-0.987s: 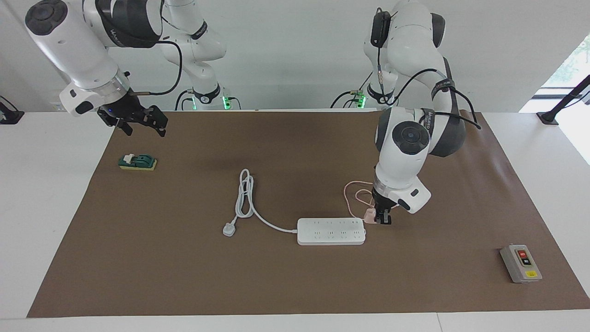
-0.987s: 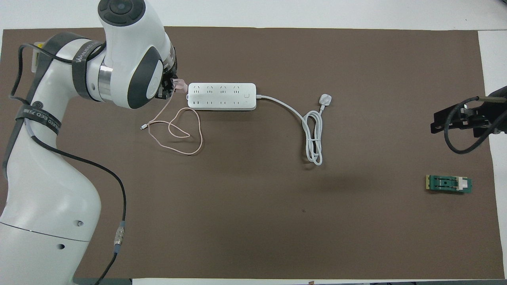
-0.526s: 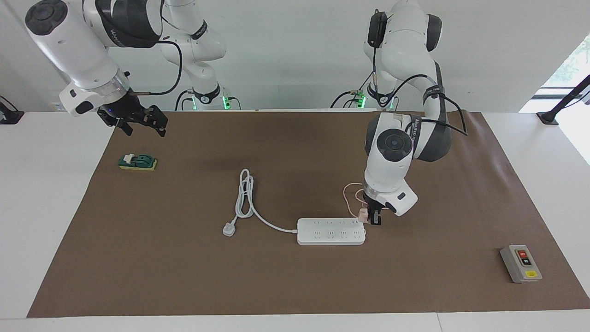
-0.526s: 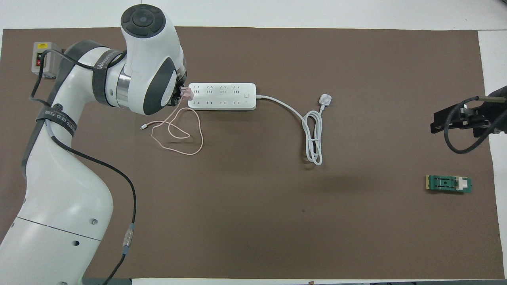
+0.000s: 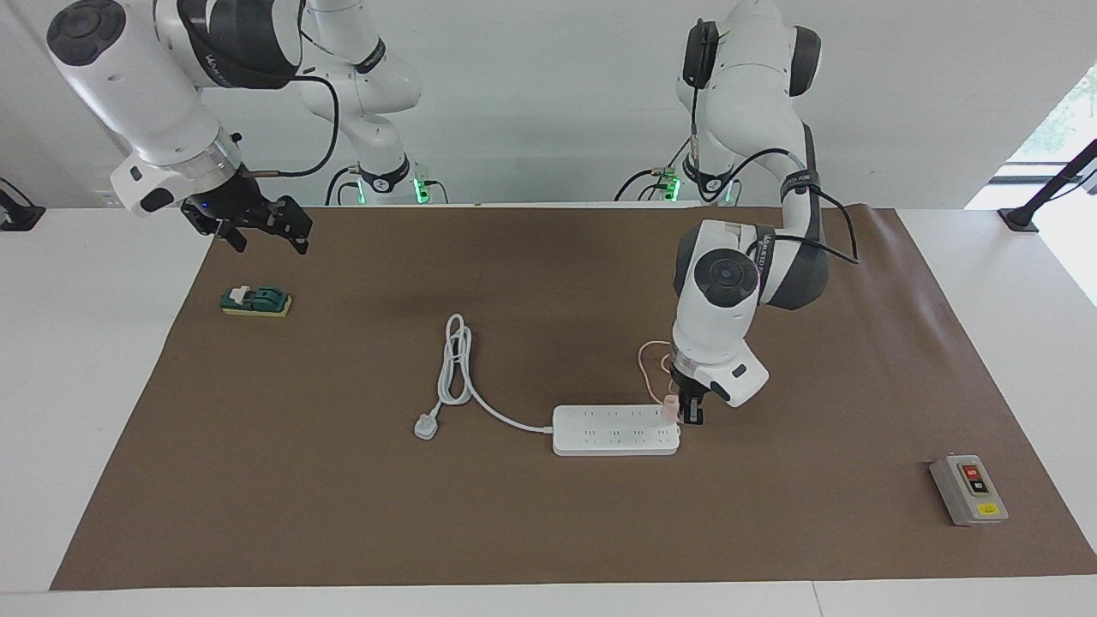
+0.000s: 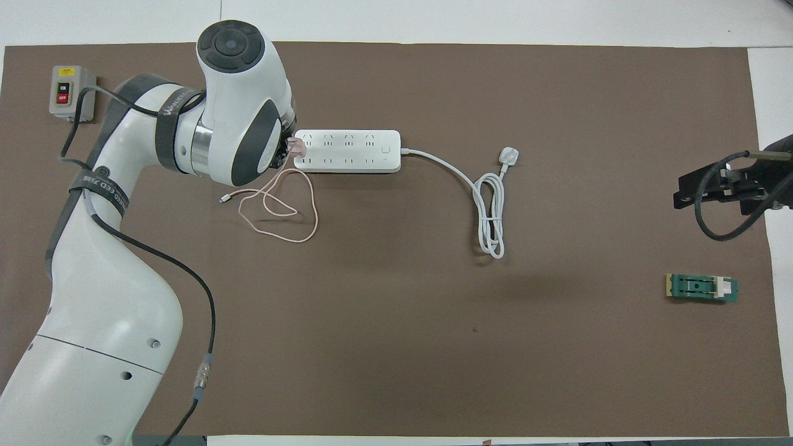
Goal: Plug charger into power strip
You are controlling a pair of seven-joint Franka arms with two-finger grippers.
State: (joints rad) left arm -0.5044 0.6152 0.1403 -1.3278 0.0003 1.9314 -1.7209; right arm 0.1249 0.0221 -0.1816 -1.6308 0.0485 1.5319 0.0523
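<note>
1. Brown paper mat (image 5: 343, 514) covers the table; on my facing view its right arm's end has bare mat all round the green block (image 5: 256, 302), which lies near the mat edge.
2. Right gripper (image 5: 257, 224) waits in the air above that block, fingers spread, nothing in them.
3. Thick cord (image 5: 454, 364) and plug (image 5: 426, 426) lie at mid-table with open room on every side.
4. Power strip (image 5: 615, 430) lies flat, well clear of all mat edges.
5. Left gripper (image 5: 686, 411) is pinched on the charger (image 5: 671, 407), pale pink, over the strip's end toward the left arm; its pink cable (image 6: 279, 210) loops on the mat beside it.
6. Grey switch box (image 5: 968, 489) sits near the mat corner.
7. Versus a second ago: I see the charger lowered at the strip's end; the right arm is unchanged.
</note>
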